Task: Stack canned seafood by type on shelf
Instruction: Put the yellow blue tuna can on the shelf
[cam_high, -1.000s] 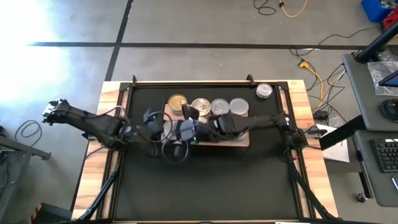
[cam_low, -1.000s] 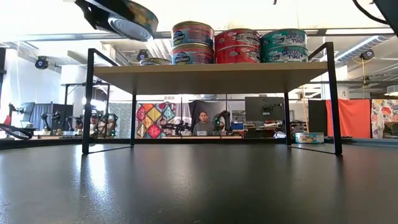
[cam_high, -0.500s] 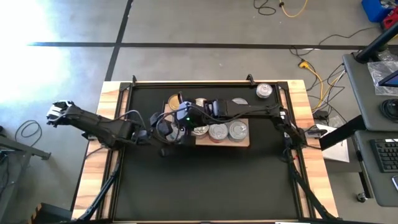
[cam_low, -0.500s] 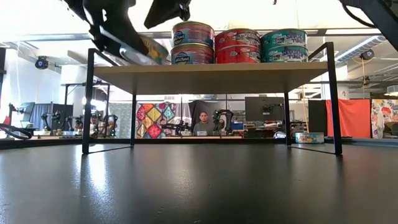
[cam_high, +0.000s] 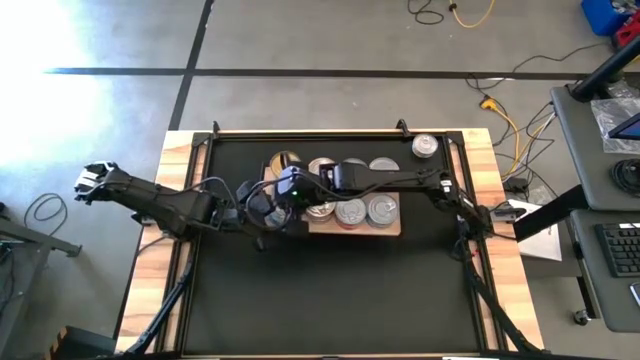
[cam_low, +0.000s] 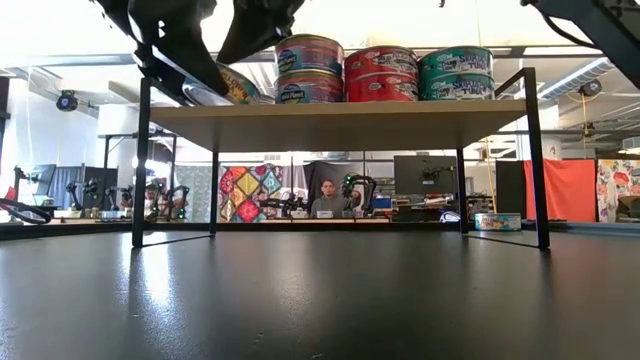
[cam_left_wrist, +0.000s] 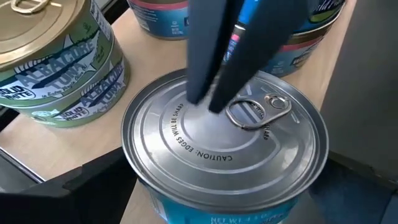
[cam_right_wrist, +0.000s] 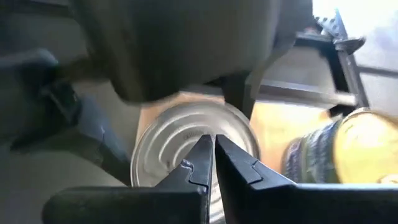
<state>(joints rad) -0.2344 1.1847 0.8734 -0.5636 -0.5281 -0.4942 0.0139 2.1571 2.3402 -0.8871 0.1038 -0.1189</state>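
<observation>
Left end effector (cam_high: 268, 205) spread wide around silver-lidded tin (cam_left_wrist: 225, 146), no squeeze evident; likely releasing. Right end effector (cam_right_wrist: 213, 158) closed, empty, tips on lid, probably steadying. Tin at left end of shelf (cam_low: 340, 113), beside green-labelled tins (cam_left_wrist: 53, 59).

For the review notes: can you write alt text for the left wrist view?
A silver-lidded tin with a pull tab fills the view, and the right gripper, shut, presses its tips on the lid. A green-labelled, gold-lidded tin stack stands beside it on the pale shelf.
</observation>
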